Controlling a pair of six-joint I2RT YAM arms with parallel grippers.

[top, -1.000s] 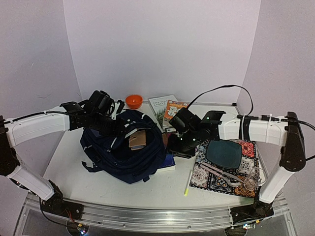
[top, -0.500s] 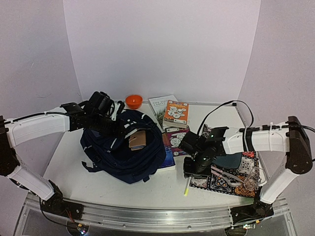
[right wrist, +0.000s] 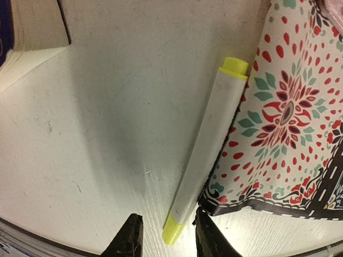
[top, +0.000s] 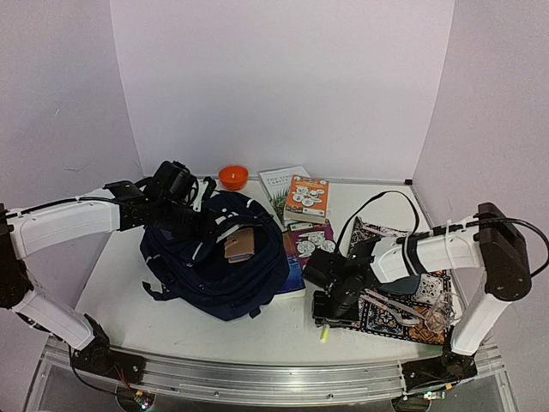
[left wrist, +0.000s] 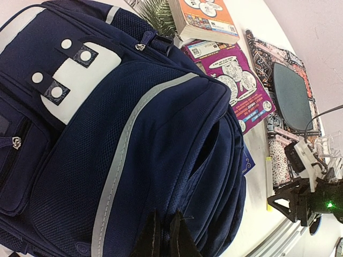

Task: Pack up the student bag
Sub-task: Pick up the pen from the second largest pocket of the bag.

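Observation:
The student bag (top: pixel 214 275), navy with pale trim, lies left of centre, its top zip gaping (left wrist: pixel 206 147). My left gripper (top: pixel 202 225) is at the bag's back rim. In the left wrist view that gripper (left wrist: pixel 162 236) is shut on a fold of the bag's fabric beside the zip. My right gripper (top: pixel 331 311) hangs low over the table's front, right of the bag. It (right wrist: pixel 168 239) is open, and its two fingers straddle the yellow end of a white highlighter (right wrist: pixel 206 152) lying along the mat's edge. Neither finger touches the highlighter.
A patterned mat (top: pixel 388 319) at the right carries a dark teal pouch (left wrist: pixel 292 93) and clear plastic items (top: pixel 437 316). An orange book (top: pixel 307 197), a magenta one (top: pixel 310 242) and a plant-covered one (top: pixel 276 180) lie behind. An orange bowl (top: pixel 232 177) sits at the back. A blue book (top: pixel 295 281) pokes out under the bag.
My right arm has swung from above the books to the table's front and come down over the highlighter, its jaws narrowing. The left arm and the bag have not moved.

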